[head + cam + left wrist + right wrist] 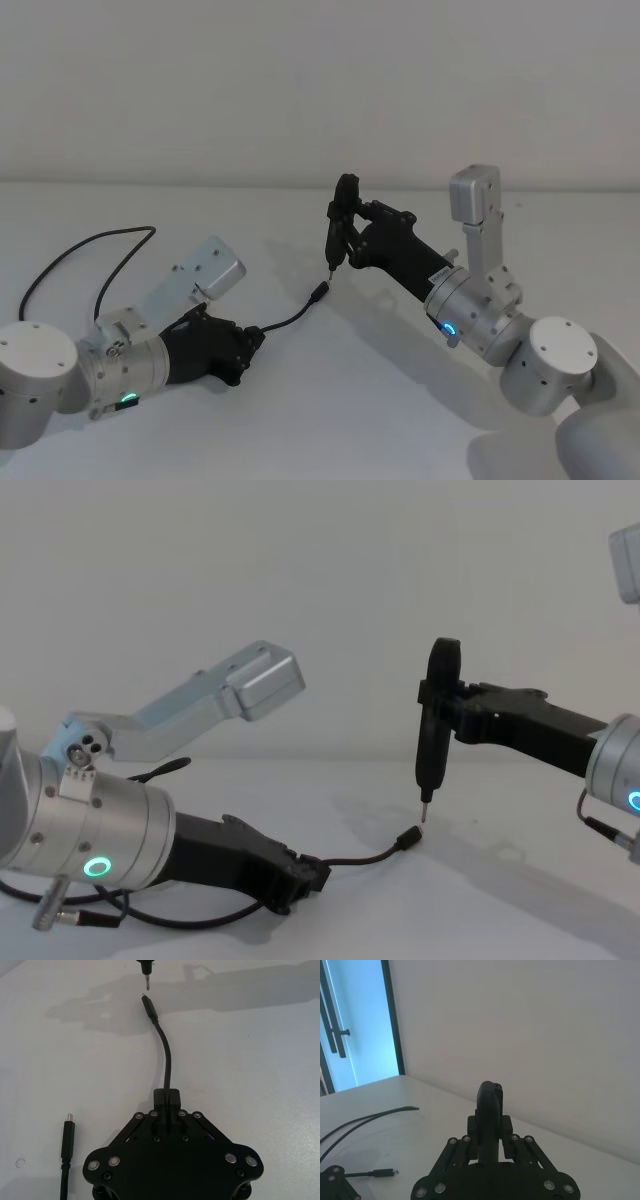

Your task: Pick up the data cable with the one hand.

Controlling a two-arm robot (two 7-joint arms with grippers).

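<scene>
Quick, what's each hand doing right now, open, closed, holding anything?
Left hand: closed on the cable, low at the table.
Right hand: closed on a pen-shaped tool, tip just above the cable's plug.

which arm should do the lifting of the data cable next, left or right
Left. Its tool is shut on the data cable low at the table; the right tool holds a pen-shaped driver above the plug.

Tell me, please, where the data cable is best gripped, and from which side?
On the thin stretch a little behind the plug, coming low along the table from the robot's left. The left tool is shut on the data cable there, and the short free end arcs forward toward the pen held by the right tool.
</scene>
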